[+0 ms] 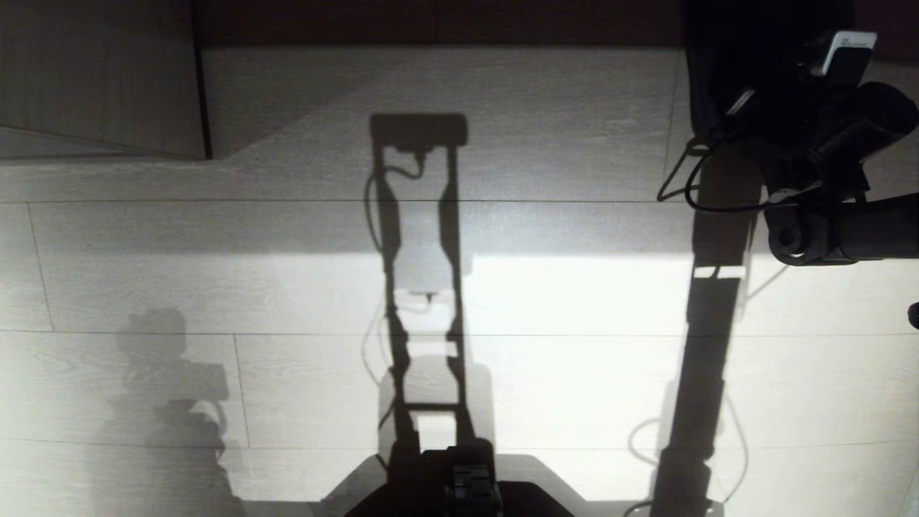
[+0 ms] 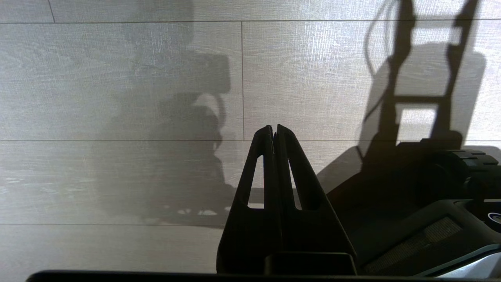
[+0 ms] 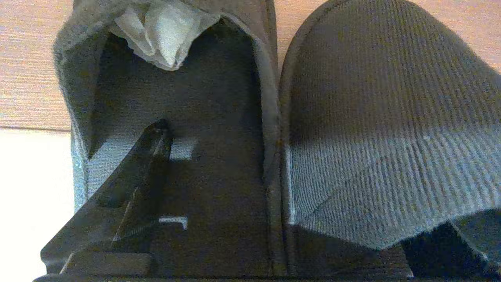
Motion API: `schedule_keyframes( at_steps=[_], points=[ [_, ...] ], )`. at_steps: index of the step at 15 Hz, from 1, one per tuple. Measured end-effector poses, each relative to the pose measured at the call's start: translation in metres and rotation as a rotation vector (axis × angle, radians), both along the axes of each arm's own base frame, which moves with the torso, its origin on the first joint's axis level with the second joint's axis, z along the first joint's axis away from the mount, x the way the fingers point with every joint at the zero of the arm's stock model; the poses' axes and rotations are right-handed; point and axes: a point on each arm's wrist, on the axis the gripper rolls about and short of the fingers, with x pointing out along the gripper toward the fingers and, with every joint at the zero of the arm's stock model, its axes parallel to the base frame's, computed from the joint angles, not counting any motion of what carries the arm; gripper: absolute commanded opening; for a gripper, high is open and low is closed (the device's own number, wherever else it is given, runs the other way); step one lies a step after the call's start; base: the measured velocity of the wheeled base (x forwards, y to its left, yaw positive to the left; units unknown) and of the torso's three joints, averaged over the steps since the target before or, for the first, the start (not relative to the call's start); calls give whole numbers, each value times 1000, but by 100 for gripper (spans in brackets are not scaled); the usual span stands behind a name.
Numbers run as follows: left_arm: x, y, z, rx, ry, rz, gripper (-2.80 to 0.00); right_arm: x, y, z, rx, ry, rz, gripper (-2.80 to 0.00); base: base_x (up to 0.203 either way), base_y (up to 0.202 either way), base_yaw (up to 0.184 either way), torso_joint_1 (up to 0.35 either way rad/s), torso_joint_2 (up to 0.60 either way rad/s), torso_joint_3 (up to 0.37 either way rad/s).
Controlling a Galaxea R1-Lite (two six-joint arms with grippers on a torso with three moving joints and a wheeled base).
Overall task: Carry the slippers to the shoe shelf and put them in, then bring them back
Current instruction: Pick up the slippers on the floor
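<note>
The slippers fill the right wrist view, lying side by side with their inner edges touching. One slipper (image 3: 219,164) shows its dark insole and crumpled pale paper (image 3: 164,35) in its toe; the other slipper (image 3: 383,117) shows its ribbed grey-blue upper. My right gripper (image 3: 305,176) is open wide, straddling that shared edge. One finger (image 3: 137,176) lies over the first slipper's insole, the second finger (image 3: 462,246) sits under the other's upper. I cannot make out the shoe shelf in any view. My left gripper (image 2: 274,131) is shut and empty over the floor.
My right arm (image 1: 826,179) reaches into a dark corner at the far right of the head view. A pale wood panel (image 1: 100,72) stands at the far left. My base (image 1: 459,481) and its long shadows lie across the lit plank floor (image 1: 574,323).
</note>
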Motion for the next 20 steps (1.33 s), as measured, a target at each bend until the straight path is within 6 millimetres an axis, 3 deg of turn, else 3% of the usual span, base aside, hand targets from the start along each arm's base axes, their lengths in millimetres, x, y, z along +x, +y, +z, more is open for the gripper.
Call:
schedule_keyframes(
  at_steps=[20],
  points=[
    [0, 0, 0, 0, 0, 0, -280, -30, -21, 31, 31, -17, -26, 0, 0, 0, 0, 0, 0, 0]
  ],
)
